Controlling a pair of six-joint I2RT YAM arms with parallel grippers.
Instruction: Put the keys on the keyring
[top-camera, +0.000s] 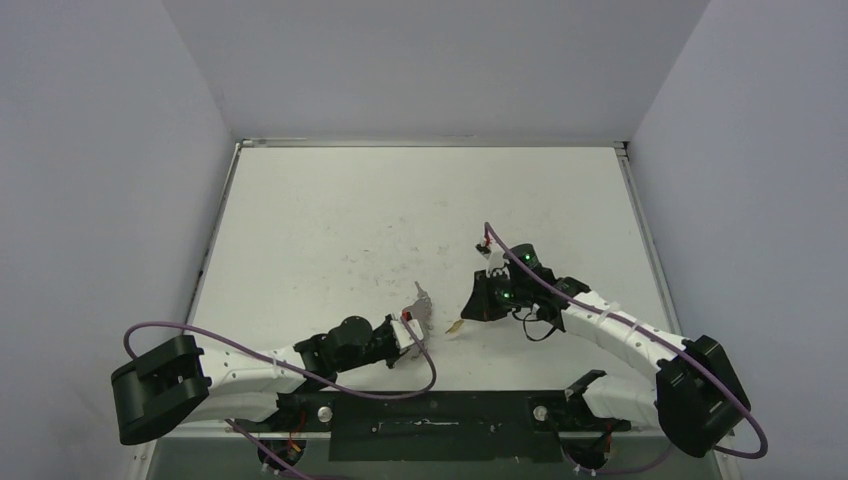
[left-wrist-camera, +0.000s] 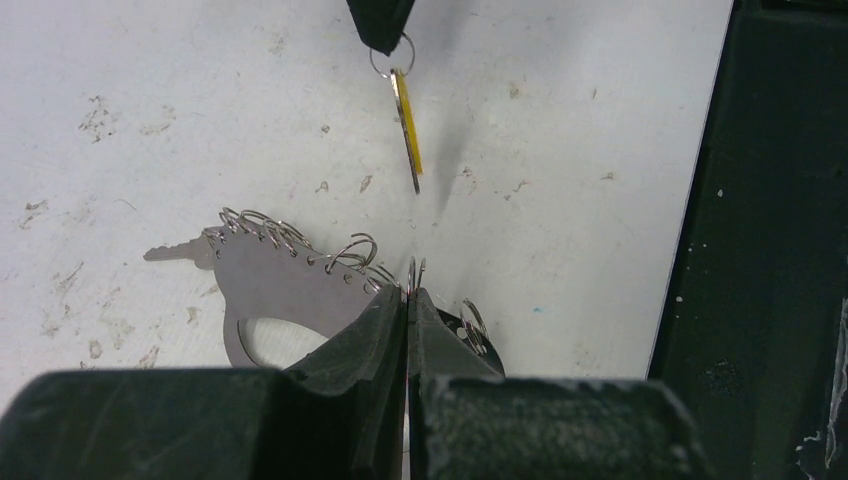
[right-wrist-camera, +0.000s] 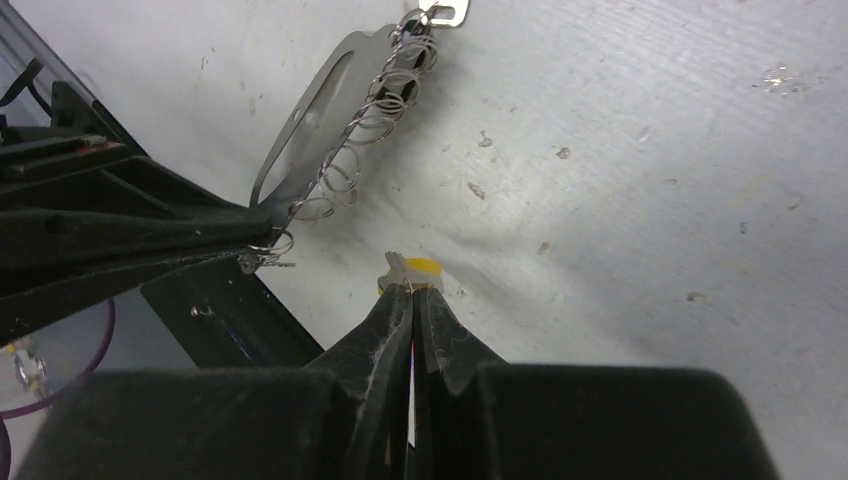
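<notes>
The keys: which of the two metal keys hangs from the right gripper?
The key with the yellow oblong tag, dangling by its small ring from the right gripper. The plain silver key is hooked on the flat silver-grey keyring.

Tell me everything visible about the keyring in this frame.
The keyring is a flat, silver-grey metal plate with an oval cutout and a row of small wire rings along one edge. One silver key sits at its far end. The left gripper, shut, pinches its near end.

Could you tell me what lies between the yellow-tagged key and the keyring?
Only bare, scuffed table separates yellow-tagged key from keyring; left wrist view shows it.
</notes>
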